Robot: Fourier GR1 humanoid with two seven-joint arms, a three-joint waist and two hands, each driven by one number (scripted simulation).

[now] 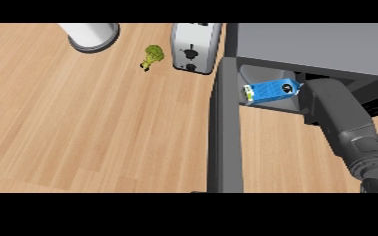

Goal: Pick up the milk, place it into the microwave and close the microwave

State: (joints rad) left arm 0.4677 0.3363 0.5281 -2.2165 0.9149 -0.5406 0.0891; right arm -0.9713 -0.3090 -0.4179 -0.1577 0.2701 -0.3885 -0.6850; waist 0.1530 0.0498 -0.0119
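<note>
We log the right forearm [347, 130] entering from lower right, reaching into the microwave [310, 45]. The right hand [314, 92] meets the milk [272, 90] (clasped or not: cannot tell). Milk lies tilted inside the cavity. The open door [224, 130] stands edge-on just left, with wide counter [88, 120] beyond it

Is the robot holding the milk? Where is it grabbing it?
Cannot tell for sure. The right hand is inside the microwave, right at the milk carton's pointed top end, but whether it grips the carton doesn't show.
</note>
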